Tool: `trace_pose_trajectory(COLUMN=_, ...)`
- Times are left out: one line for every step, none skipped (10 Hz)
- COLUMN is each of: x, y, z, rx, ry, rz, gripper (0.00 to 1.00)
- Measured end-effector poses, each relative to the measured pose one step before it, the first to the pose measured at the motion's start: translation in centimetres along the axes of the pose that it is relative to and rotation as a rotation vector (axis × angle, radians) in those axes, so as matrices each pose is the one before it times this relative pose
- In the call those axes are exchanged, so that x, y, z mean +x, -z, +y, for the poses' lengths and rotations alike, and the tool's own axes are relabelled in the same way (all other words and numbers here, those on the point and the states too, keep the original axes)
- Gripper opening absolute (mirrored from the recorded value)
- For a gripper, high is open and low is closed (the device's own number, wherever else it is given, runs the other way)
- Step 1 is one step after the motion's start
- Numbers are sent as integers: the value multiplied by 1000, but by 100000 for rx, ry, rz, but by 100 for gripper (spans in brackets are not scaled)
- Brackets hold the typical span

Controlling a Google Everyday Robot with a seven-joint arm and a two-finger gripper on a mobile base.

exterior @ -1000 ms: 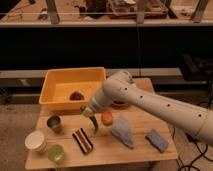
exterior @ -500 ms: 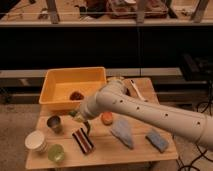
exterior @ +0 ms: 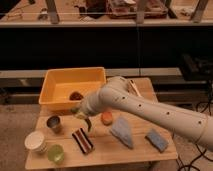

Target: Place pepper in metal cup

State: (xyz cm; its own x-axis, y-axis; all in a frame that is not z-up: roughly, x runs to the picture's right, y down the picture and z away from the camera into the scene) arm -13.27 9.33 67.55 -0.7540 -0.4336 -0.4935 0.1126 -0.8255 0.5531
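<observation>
My gripper (exterior: 80, 114) is at the end of the white arm, just in front of the yellow bin. It is shut on the green pepper (exterior: 87, 123), which hangs down from it with its tip above the table. The small grey metal cup (exterior: 54, 123) stands upright on the table, a short way to the left of the gripper and slightly lower. The pepper is to the right of the cup, not over its mouth.
A yellow bin (exterior: 60, 80) with a dark item (exterior: 76, 95) sits behind. A white paper cup (exterior: 35, 141) and a green cup (exterior: 56, 154) stand front left. A striped block (exterior: 82, 140), a round orange item (exterior: 106, 118), a grey cloth (exterior: 121, 132) and a blue sponge (exterior: 156, 140) lie to the right.
The arm has moved slightly to the left, carrying the pepper towards the metal cup.
</observation>
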Motion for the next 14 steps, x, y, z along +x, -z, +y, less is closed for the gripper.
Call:
trace_pose_trajectory(x=831, y=-471, z=517, rx=-144, ry=1062, rz=1390, gripper=0)
trace_pose_trajectory(x=1582, y=-985, z=781, rx=-136, ry=1197, rz=4070, gripper=0)
trace_pose_trajectory(x=1456, y=-898, z=510, rx=-191, ry=1085, rz=4878, gripper=0)
trace_pose_trajectory(x=607, y=-532, z=436, rx=-707, ry=345, rz=5006, gripper=0)
trace_pose_trajectory(x=560, y=-405, z=329, rx=-2614, ry=525, rz=8280, gripper=0)
trace_pose_trajectory(x=143, y=-154, z=138, rx=-3156, ry=91, rz=7008, gripper=0)
trace_pose_trajectory(x=37, y=16, z=176, rx=-1857, ry=-50, rz=3697, gripper=0)
trace_pose_trajectory(x=199, y=-268, z=52, rx=-845, ry=346, rz=2067, gripper=0)
trace_pose_trajectory(x=369, y=-513, z=-73, rx=979, ry=2655, rz=-2051, gripper=0)
trace_pose_trajectory(x=444, y=-476, z=5, rx=1678, ry=1748, rz=-5447, gripper=0)
trace_pose_trajectory(x=426, y=-421, z=-17, rx=1530, ry=1078, rz=-4086, gripper=0)
trace_pose_trajectory(x=132, y=-277, z=170, rx=1447, ry=-596, rz=-1374, gripper=0)
trace_pose_trajectory(x=53, y=-152, z=117, rx=756, ry=-311, rz=1135, gripper=0)
trace_pose_trajectory(x=19, y=-60, z=135, rx=392, ry=-511, rz=1424, gripper=0)
